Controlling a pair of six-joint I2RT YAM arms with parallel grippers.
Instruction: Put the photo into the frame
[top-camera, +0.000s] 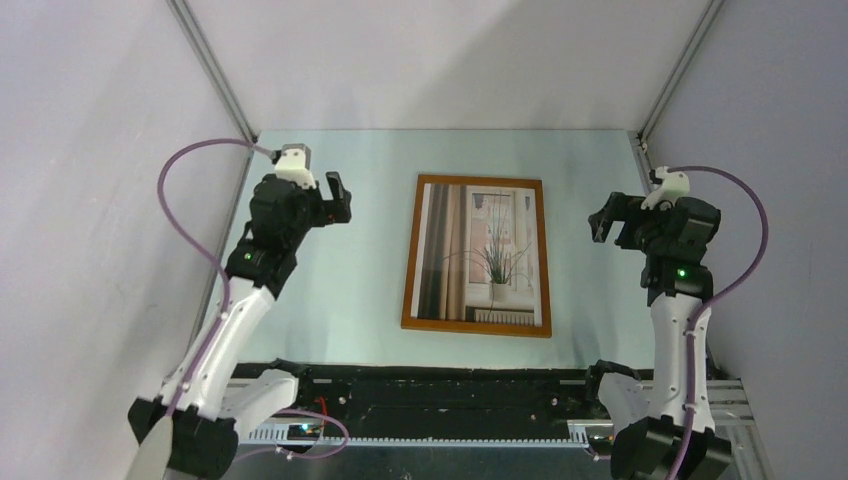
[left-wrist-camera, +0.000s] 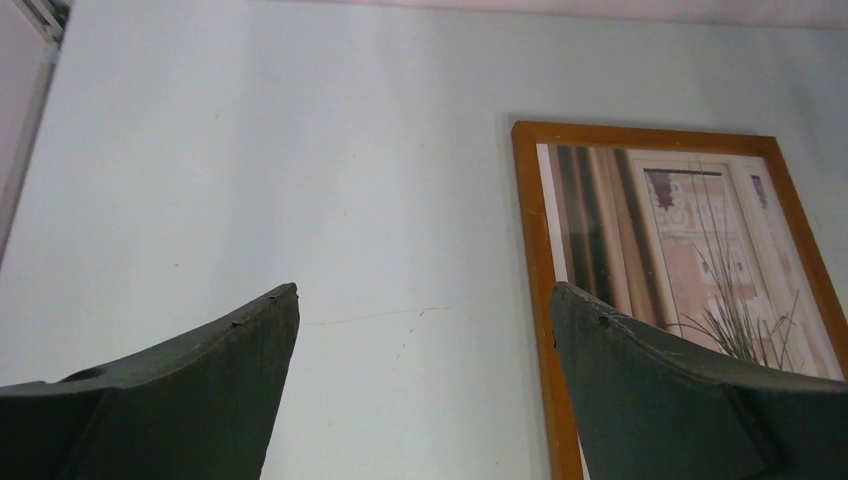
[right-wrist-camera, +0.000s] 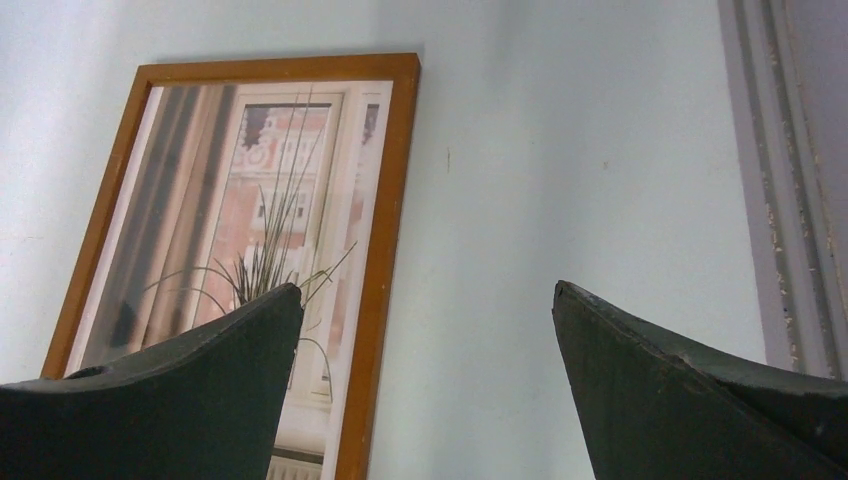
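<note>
The photo (top-camera: 483, 250), a print of a grass plant by a curtained window, lies inside the wooden frame (top-camera: 410, 262) flat on the pale green table in the middle of the top view. It shows again in the left wrist view as photo (left-wrist-camera: 690, 240) within frame (left-wrist-camera: 531, 240), and in the right wrist view as photo (right-wrist-camera: 240, 200) within frame (right-wrist-camera: 385, 200). My left gripper (top-camera: 338, 198) hovers open left of the frame, holding nothing. My right gripper (top-camera: 602, 220) hovers open right of the frame, also empty.
The pale green table (top-camera: 330, 290) is walled in by white panels with metal corner rails (top-camera: 215, 70). A grey rail (right-wrist-camera: 775, 200) runs along the table's right edge. A black base strip (top-camera: 440, 390) with the arm mounts lies at the near edge.
</note>
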